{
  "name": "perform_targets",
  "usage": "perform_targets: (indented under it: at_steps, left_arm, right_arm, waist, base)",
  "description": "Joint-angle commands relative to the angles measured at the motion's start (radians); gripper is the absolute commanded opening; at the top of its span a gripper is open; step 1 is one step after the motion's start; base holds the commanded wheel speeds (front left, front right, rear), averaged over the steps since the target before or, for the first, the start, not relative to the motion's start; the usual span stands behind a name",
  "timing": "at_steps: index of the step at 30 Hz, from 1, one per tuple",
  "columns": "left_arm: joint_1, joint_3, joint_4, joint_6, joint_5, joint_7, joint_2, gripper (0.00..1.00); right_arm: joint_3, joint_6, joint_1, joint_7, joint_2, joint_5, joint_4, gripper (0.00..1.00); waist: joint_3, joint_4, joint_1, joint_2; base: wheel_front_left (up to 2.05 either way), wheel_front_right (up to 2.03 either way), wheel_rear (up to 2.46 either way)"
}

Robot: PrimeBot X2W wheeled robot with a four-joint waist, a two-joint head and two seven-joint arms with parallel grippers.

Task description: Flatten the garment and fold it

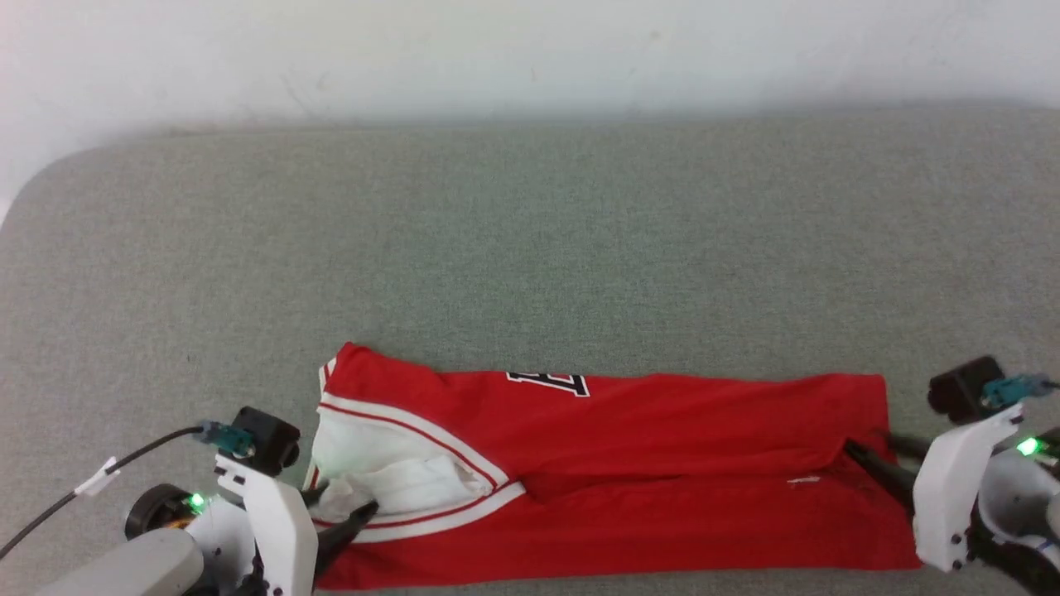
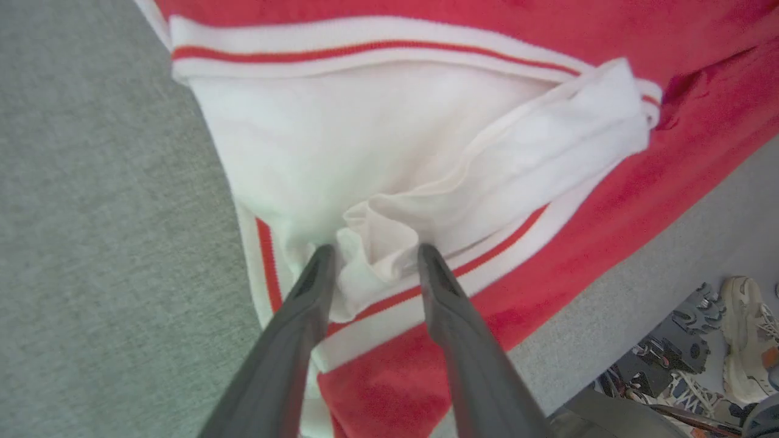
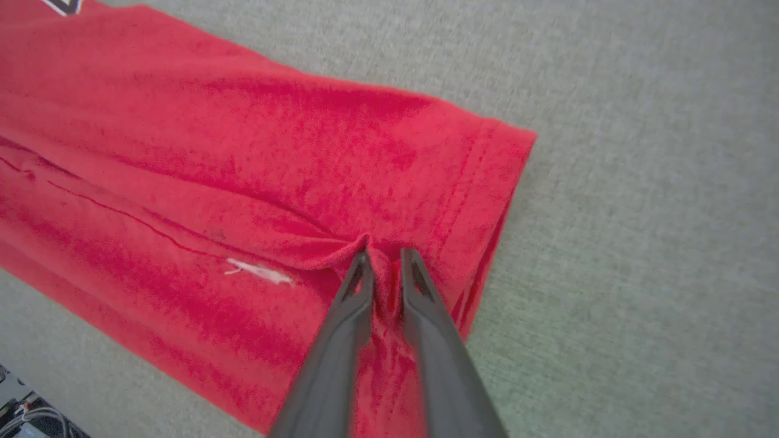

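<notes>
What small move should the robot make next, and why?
Probably open the left gripper further to let go of the bunched white cloth: its fingers straddle that cloth, open, while the right gripper is pinched on the hem end of the shirt.

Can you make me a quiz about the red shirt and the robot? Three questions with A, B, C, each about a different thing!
1. Where does the right pincer grab the garment?
A) at the collar
B) near the hem end
C) on the lettering

2. What colour is the cloth between the tips of the left pincer?
A) blue
B) black
C) white

3. How is the right pincer?
A) shut on a pinch of cloth
B) wide open in the air
C) holding a cup

Answers:
1 B: the stitched hem lies just beside its tips.
2 C: bunched white cloth sits between them.
3 A: the right wrist view shows red cloth squeezed between its nearly touching fingers.
</notes>
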Motion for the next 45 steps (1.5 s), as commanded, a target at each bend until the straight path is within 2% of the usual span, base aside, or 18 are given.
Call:
perform_targets:
  at_steps: [1, 3, 5, 8, 10, 13, 16, 19, 23, 27, 33, 39, 40, 41, 45]
  left_arm:
    - [0.012, 0.01, 0.01, 0.014, 0.021, -0.032, 0.006, 1.0]
    - [0.013, 0.034, -0.001, 0.043, 0.052, -0.11, 0.014, 1.0]
    - [0.018, 0.07, -0.017, 0.089, 0.08, -0.206, 0.017, 1.0]
    - [0.027, 0.117, -0.03, 0.188, 0.154, -0.371, 0.012, 1.0]
    - [0.043, 0.153, -0.039, 0.257, 0.188, -0.442, -0.006, 1.0]
    - [0.074, 0.252, -0.062, 0.36, 0.259, -0.471, -0.049, 1.0]
    - [0.144, 0.414, -0.12, 0.445, 0.396, -0.473, -0.119, 1.0]
    - [0.243, 0.557, -0.163, 0.488, 0.529, -0.473, -0.186, 1.0]
    - [0.35, 0.715, -0.208, 0.491, 0.664, -0.473, -0.281, 1.0]
    - [0.428, 0.851, -0.26, 0.466, 0.792, -0.473, -0.382, 1.0]
    - [0.504, 0.983, -0.294, 0.388, 0.927, -0.473, -0.524, 1.0]
    - [0.541, 1.073, -0.283, 0.306, 1.009, -0.473, -0.631, 1.0]
    - [0.546, 1.087, -0.28, 0.293, 1.019, -0.473, -0.645, 1.0]
    - [0.551, 1.101, -0.277, 0.28, 1.03, -0.473, -0.657, 1.0]
    - [0.571, 1.149, -0.272, 0.238, 1.064, -0.473, -0.695, 1.0]
  right_arm:
    - [-0.02, -0.001, -0.004, -0.007, -0.011, -0.009, -0.018, 1.0]
    - [-0.048, -0.001, -0.014, -0.006, -0.032, -0.025, -0.063, 1.0]
    - [-0.086, -0.001, -0.023, 0.004, -0.053, -0.03, -0.114, 1.0]
    - [-0.138, -0.001, -0.038, 0.046, -0.088, -0.042, -0.182, 1.0]
    - [-0.162, -0.001, -0.046, 0.092, -0.112, -0.05, -0.211, 1.0]
    - [-0.179, -0.001, -0.049, 0.193, -0.134, -0.032, -0.221, 1.0]
    - [-0.189, -0.001, -0.048, 0.29, -0.143, -0.01, -0.204, 1.0]
    - [-0.189, -0.001, -0.043, 0.363, -0.137, 0.016, -0.182, 1.0]
    - [-0.183, -0.001, -0.031, 0.433, -0.106, 0.042, -0.139, 1.0]
    - [-0.178, -0.001, -0.025, 0.445, -0.059, 0.042, -0.09, 1.0]
    - [-0.146, -0.001, -0.009, 0.443, 0.008, 0.03, -0.01, 1.0]
    - [-0.081, -0.001, 0.02, 0.423, 0.04, 0.04, 0.015, 1.0]
    - [-0.074, -0.001, 0.02, 0.415, 0.041, 0.043, 0.016, 0.38]
    - [-0.071, -0.001, 0.02, 0.408, 0.042, 0.048, 0.019, 0.0]
    - [-0.063, -0.001, 0.005, 0.371, 0.03, 0.062, 0.02, 0.0]
  waist:
    - [-0.022, -0.006, -0.0001, 0.0]
    - [-0.034, -0.01, -0.0001, 0.0]
    - [-0.04, -0.012, -0.0001, 0.0]
    - [-0.041, -0.015, -0.0001, 0.0]
    - [-0.037, -0.014, -0.0001, 0.0]
    - [-0.029, -0.008, -0.0001, 0.0]
    - [-0.021, 0.001, -0.0001, 0.0]
    - [-0.013, 0.012, -0.0001, 0.0]
    - [0.001, 0.031, -0.0001, 0.0]
    - [0.016, 0.047, -0.0001, 0.0]
    - [0.032, 0.067, -0.0001, 0.0]
    - [0.032, 0.076, -0.0001, 0.0]
    - [0.03, 0.075, -0.0001, 0.0]
    - [0.028, 0.074, -0.0001, 0.0]
    - [0.014, 0.064, -0.0001, 0.0]
  base:
    - [0.0, 0.0, 0.0]
    - [0.0, 0.0, 0.0]
    - [0.0, 0.0, 0.0]
    - [0.0, 0.0, 0.0]
    - [0.0, 0.0, 0.0]
    - [0.0, 0.0, 0.0]
    - [0.0, 0.0, 0.0]
    - [0.0, 0.0, 0.0]
    - [0.0, 0.0, 0.0]
    - [0.0, 0.0, 0.0]
    - [0.0, 0.0, 0.0]
    - [0.0, 0.0, 0.0]
    - [0.0, 0.0, 0.0]
    - [0.0, 0.0, 0.0]
    - [0.0, 0.0, 0.0]
